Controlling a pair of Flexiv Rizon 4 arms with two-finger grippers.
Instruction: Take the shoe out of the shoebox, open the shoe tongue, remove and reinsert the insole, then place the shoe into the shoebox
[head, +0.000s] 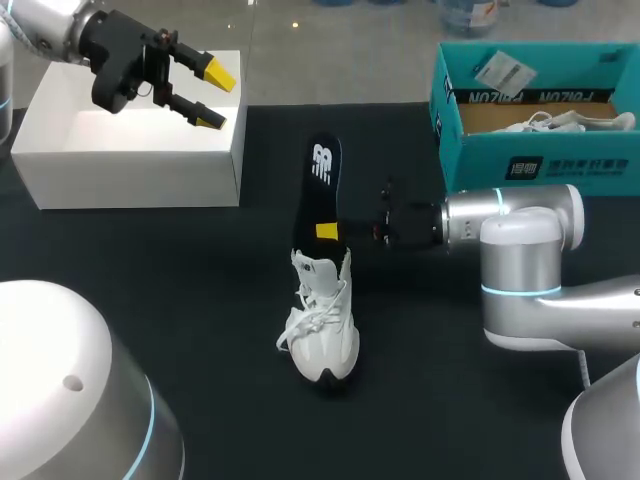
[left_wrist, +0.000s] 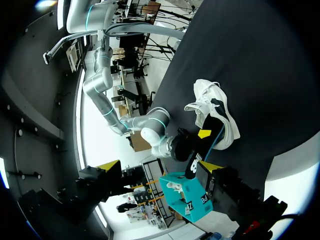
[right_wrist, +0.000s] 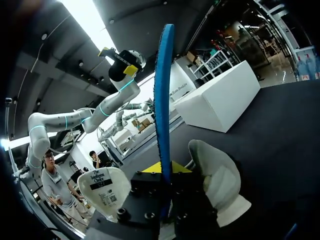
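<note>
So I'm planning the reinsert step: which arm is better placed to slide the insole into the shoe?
Right, likely. The right hand is shut on the insole, whose lower end sits at the white shoe's opening. The left hand hangs open above the white box, apart from both.

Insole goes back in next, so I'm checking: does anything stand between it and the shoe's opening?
Nothing visible does. The insole, held in the right pincer, reaches the opening of the shoe; the left pincer hangs apart over the white box.
</note>
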